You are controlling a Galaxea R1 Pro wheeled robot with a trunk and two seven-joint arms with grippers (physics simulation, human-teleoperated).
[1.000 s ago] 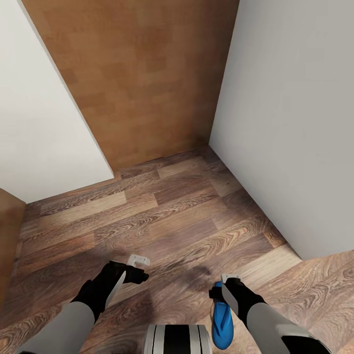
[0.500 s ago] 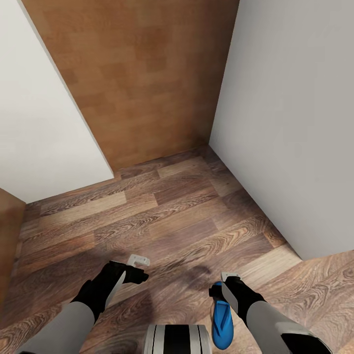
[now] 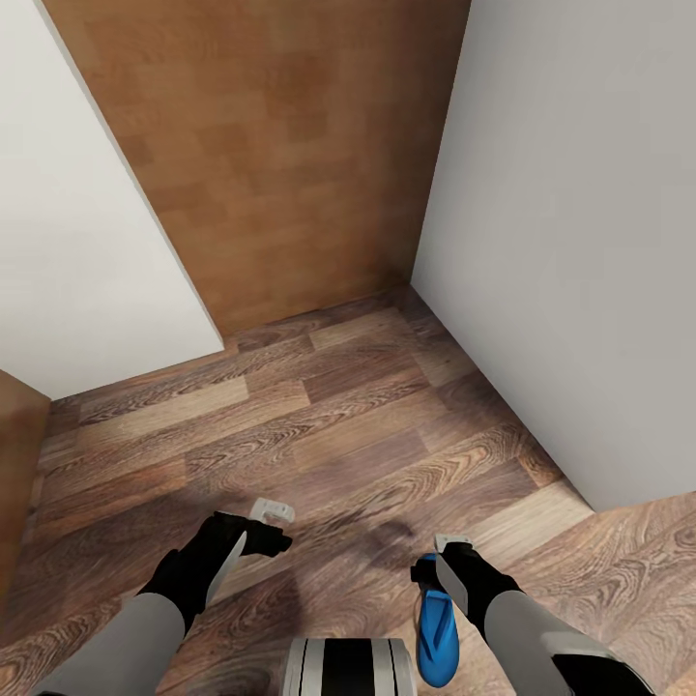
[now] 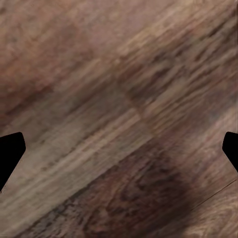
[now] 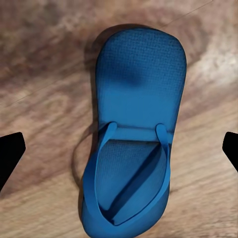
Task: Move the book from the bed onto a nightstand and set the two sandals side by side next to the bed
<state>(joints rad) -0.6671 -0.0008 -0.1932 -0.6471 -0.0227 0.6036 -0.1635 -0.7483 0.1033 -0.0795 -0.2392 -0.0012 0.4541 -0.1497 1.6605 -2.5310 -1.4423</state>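
One bright blue sandal [image 3: 436, 638] lies flat on the brown plank floor [image 3: 319, 435], just to the right of my base. My right gripper [image 3: 451, 557] hovers just over it, open. In the right wrist view the sandal [image 5: 136, 148] lies straps-up between the wide-apart dark fingertips [image 5: 10, 153], untouched. My left gripper [image 3: 270, 525] hangs open over bare floor, and in the left wrist view the fingertips [image 4: 9, 153] frame nothing but planks. The book, the bed, the nightstands and the second sandal are out of view.
A white wall [image 3: 580, 242] runs close along the right. A lighter wooden panel [image 3: 280, 145] closes the corner ahead, another white wall [image 3: 77, 261] stands at the left, and a wooden edge [image 3: 14, 435] shows at far left. My base [image 3: 348, 667] sits at the bottom.
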